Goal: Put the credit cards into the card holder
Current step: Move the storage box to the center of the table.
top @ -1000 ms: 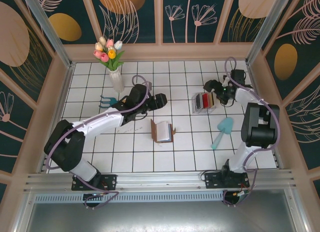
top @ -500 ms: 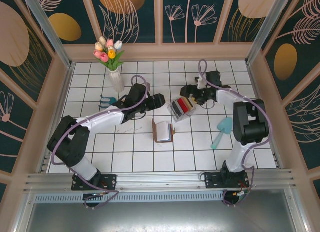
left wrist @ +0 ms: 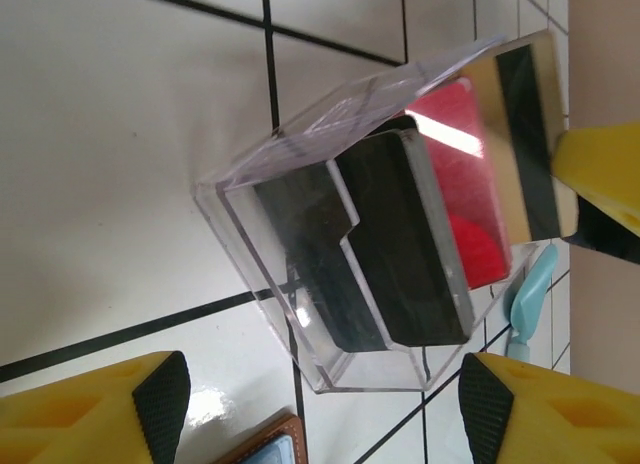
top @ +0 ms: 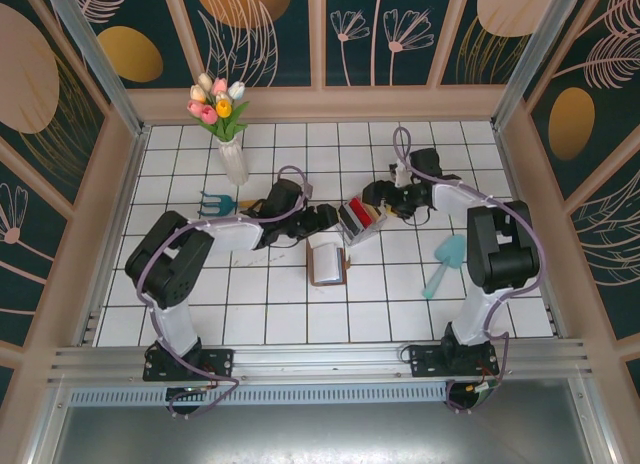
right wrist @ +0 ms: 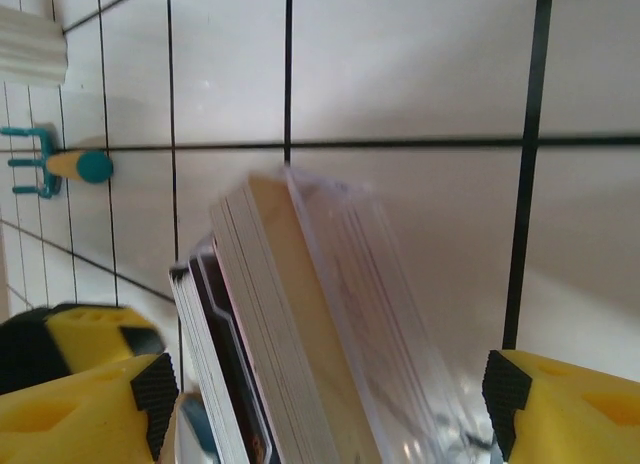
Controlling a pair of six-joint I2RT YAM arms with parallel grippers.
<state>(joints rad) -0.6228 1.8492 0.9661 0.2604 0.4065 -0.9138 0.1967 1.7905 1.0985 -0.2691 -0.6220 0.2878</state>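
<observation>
step: card pick-up, judged early; no card out of the rack, none in the wallet
cards: red, black and tan, packed on edge inside the clear rack; rack tipped off level, just beyond the wallet
wallet: brown, on the tiles near the middle, open as far as can be told; just on the near side of the rack
right gripper: jaws wide, one pad on each side of the rack, clamped across it judging by the tilt; has the rack, not a card
left gripper: jaws well apart, nothing between the pads; nosed up to the open face of the rack, just short of it
next: probably narrow and turn the left jaws to pinch one card by its exposed edge, draw it straight out while the right steadies the rack, then carry it to a wallet slot
risk: cards packed tight, so two may come out at once; slick plastic may slip; rack may twist in the right grip
other: teal scoop, teal rake and vase of tulips well apart, out of the way
</observation>
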